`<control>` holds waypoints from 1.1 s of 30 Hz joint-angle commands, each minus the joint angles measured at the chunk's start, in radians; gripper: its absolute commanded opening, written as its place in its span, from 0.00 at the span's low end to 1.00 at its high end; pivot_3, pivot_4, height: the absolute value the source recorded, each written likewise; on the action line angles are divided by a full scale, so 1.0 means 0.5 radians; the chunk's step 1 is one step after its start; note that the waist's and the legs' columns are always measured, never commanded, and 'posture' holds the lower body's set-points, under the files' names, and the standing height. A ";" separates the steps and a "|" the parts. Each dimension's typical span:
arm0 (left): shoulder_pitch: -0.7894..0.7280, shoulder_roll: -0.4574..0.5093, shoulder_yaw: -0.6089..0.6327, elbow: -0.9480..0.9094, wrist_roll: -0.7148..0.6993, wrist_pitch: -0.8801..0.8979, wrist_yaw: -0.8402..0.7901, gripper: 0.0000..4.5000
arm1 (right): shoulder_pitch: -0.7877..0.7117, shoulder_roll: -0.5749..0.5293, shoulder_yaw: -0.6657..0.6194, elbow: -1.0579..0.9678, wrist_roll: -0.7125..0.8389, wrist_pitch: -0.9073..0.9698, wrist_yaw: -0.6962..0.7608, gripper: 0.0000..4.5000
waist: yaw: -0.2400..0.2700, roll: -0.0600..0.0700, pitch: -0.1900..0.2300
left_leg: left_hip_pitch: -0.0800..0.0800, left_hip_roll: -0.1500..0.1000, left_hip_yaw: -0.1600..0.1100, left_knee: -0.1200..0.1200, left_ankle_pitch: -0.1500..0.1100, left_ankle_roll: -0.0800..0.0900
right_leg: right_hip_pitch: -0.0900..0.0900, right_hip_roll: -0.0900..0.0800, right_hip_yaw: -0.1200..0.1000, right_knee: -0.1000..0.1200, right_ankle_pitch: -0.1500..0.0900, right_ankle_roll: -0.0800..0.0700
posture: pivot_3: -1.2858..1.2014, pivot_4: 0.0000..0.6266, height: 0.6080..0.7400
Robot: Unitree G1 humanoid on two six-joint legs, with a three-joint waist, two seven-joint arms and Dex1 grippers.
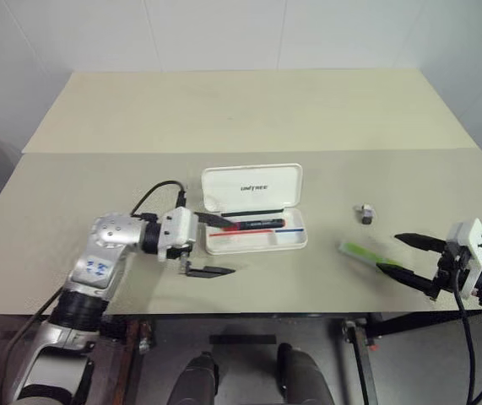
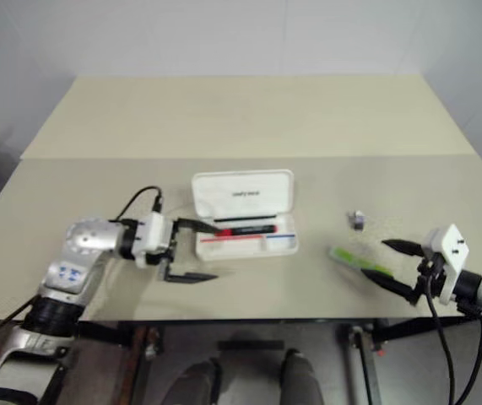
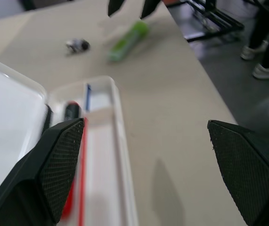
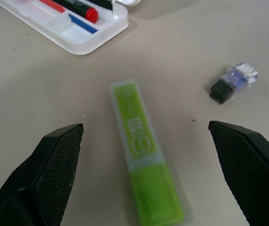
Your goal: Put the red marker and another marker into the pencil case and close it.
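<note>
The white pencil case (image 1: pixel 296 240) lies open mid-table, its lid (image 1: pixel 251 187) standing up behind the tray. The red marker (image 1: pixel 257 224) rests inside the tray along its back side. My left gripper (image 1: pixel 219 245) is open just left of the case, one finger by the tray's back left corner, the other over bare table, and it holds nothing. The light-green marker (image 1: pixel 360 251) lies flat on the table to the right. My right gripper (image 1: pixel 390 253) is open, its tips at the marker's near end. In the right wrist view the green marker (image 4: pixel 143 150) lies between the spread fingers.
A small grey block (image 1: pixel 364 212) sits on the table beyond the green marker. Thin red and blue pens (image 1: pixel 256 234) lie in the tray in front of the red marker. The table's front edge (image 1: pixel 308 312) runs close below both grippers.
</note>
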State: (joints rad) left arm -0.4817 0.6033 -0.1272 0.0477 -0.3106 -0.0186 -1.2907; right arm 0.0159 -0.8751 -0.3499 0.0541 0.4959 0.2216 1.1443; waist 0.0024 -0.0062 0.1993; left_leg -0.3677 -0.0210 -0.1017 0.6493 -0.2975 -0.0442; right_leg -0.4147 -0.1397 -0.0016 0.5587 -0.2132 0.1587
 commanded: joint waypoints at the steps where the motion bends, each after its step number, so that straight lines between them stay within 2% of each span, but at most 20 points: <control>1: 0.037 0.129 0.093 -0.048 -0.093 0.046 -0.104 1.00 | -0.021 0.011 0.083 0.047 -0.056 -0.051 0.057 1.00 | -0.006 0.000 0.000 | 0.000 0.000 0.000 0.000 0.000 0.000 | 0.000 0.000 0.000 0.000 0.000 0.000 | 0.52 0.24 1.00; 10: 0.001 0.212 0.196 0.174 -0.074 -0.123 -0.200 1.00 | -0.294 0.117 0.333 0.413 -0.232 -0.239 0.156 1.00 | -0.014 0.001 0.001 | 0.005 0.002 0.007 0.001 0.000 0.000 | 0.000 0.004 0.010 0.001 0.001 0.001 | 0.52 0.24 1.00; 13: -0.018 0.206 0.212 0.230 -0.058 -0.163 -0.204 1.00 | -0.376 0.131 0.359 0.524 -0.259 -0.296 0.182 0.86 | -0.014 0.000 0.000 | 0.007 0.002 0.008 0.001 0.000 0.000 | 0.000 0.005 0.011 0.002 0.001 0.001 | 0.52 0.24 1.00; 20: 0.011 0.205 0.231 0.243 -0.060 -0.202 -0.185 1.00 | -0.439 0.160 0.377 0.481 -0.246 -0.343 0.198 0.28 | -0.013 0.000 0.000 | 0.009 0.004 0.009 -0.001 0.000 0.000 | 0.000 0.007 0.014 0.003 0.001 0.001 | 0.52 0.24 1.00; 21: 0.013 0.201 0.233 0.244 -0.058 -0.210 -0.178 1.00 | -0.434 0.167 0.377 0.461 -0.249 -0.350 0.190 0.25 | -0.013 0.000 0.000 | 0.009 0.004 0.009 -0.001 0.000 0.000 | 0.000 0.007 0.014 0.003 0.001 0.001 | 0.52 0.24 1.00; 29: 0.014 0.182 0.225 0.262 -0.043 -0.245 -0.140 1.00 | -0.488 0.208 0.382 0.336 -0.263 -0.430 0.162 0.25 | -0.014 0.000 0.000 | 0.009 0.004 0.009 -0.001 0.000 0.000 | 0.000 0.007 0.014 0.004 0.001 0.001 | 0.52 0.24 1.00; 33: 0.021 0.196 0.237 0.291 -0.035 -0.271 -0.124 1.00 | -0.658 0.244 0.386 0.106 -0.109 -0.245 0.165 0.25 | -0.027 0.001 0.001 | 0.013 0.005 0.012 -0.001 0.000 0.000 | 0.000 0.008 0.017 0.006 0.002 0.001 | 0.52 0.24 1.00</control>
State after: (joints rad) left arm -0.4702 0.6887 -0.0391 0.2007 -0.3260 -0.1386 -1.3608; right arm -0.2854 -0.7550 -0.1495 0.1769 0.3904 0.0700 1.2274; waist -0.0112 -0.0057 0.1997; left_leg -0.3609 -0.0185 -0.0956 0.6489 -0.2974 -0.0444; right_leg -0.4146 -0.1357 0.0069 0.5627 -0.2124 0.1587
